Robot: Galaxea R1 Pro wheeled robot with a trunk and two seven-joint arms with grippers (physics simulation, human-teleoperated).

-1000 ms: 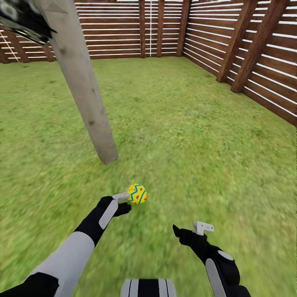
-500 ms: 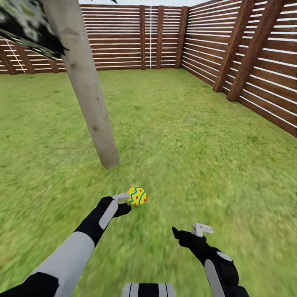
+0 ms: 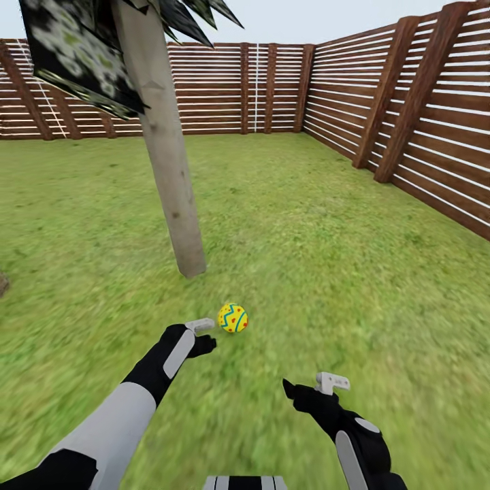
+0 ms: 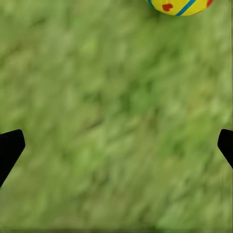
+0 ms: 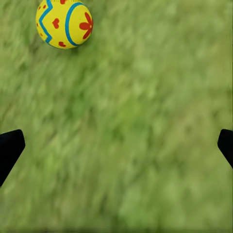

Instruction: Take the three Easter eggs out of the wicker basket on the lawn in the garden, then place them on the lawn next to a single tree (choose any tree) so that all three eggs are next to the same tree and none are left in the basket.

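Note:
One yellow Easter egg [image 3: 233, 318] with blue zigzags and red dots lies on the lawn [image 3: 306, 258], a short way in front of the foot of the tree [image 3: 178, 204] with the pale trunk. My left gripper [image 3: 207, 334] hovers just beside the egg, open, a small gap between them. Its wrist view has the egg [image 4: 180, 6] at the picture's edge, beyond the wide-apart fingertips [image 4: 10, 145]. My right gripper [image 3: 309, 383] is open over bare grass, and its wrist view catches the same egg [image 5: 64, 23]. The wicker basket is out of view.
A brown slatted fence [image 3: 422, 102] closes the garden at the back and right. Dark blocky foliage [image 3: 82, 54] hangs at the upper left. A small brownish shape [image 3: 2, 283] touches the left edge; I cannot tell what it is.
The head camera has tilted up, showing more fence, sky and foliage. The egg sat at the left gripper's tip before; now it lies on the grass apart from it.

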